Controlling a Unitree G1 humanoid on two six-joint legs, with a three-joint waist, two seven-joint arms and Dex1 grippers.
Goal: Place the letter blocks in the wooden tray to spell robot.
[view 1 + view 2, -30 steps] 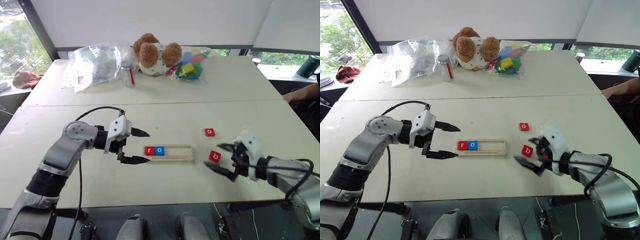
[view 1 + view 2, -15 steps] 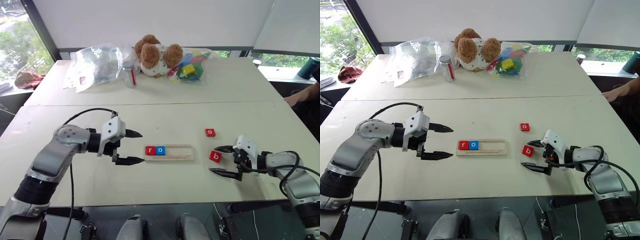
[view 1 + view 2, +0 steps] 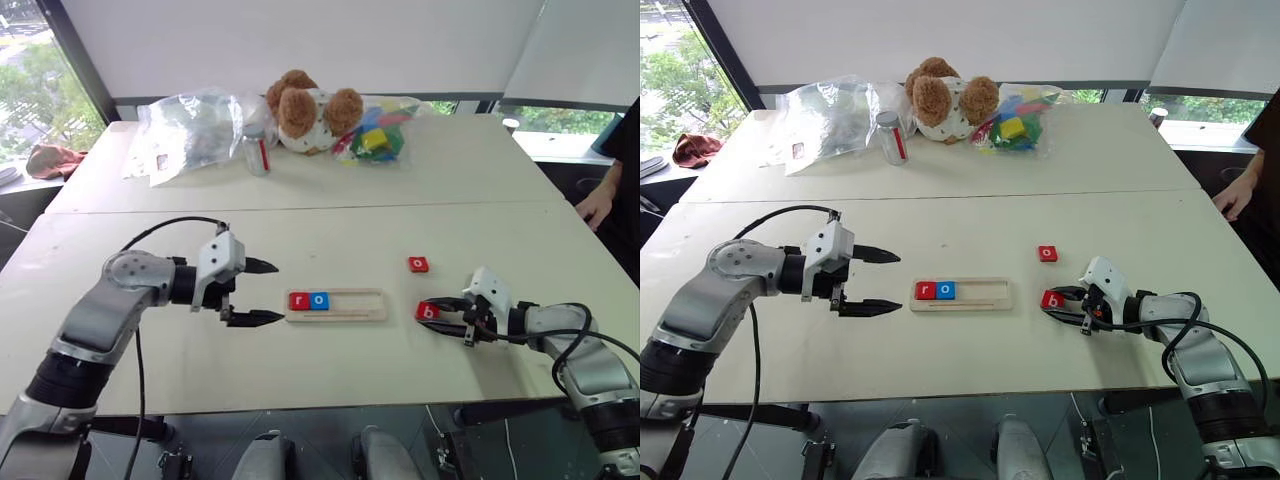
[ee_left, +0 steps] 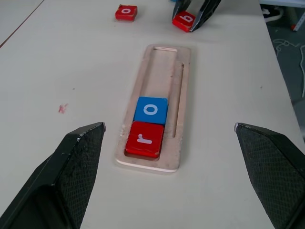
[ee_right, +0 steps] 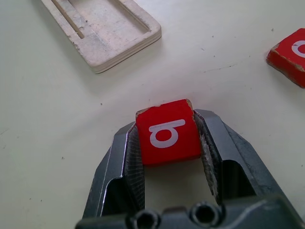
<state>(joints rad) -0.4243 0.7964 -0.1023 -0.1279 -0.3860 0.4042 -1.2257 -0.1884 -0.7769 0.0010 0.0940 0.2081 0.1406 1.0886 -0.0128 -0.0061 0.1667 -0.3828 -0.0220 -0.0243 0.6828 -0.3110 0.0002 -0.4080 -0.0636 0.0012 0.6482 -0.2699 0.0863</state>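
Pale tabletop [image 3: 330, 370] is running under both arms. Nearest me, toward the right edge, my right gripper [image 5: 167, 143] is clamping the red b tile [image 5: 167, 130] by two opposite sides; it looks stiff, light and smooth-faced, so I am judging side edges the safest hold. My left gripper [image 3: 258, 293] is hanging wide open beside the wooden tray [image 3: 365, 312], which is holding r [image 3: 299, 301] and o [image 3: 319, 300] at its left end. Farther back, a red o tile [image 3: 419, 264] is lying loose.

An office or lab room: pale worktables [image 3: 330, 225] beneath blinded windows [image 3: 300, 45], trees outside.
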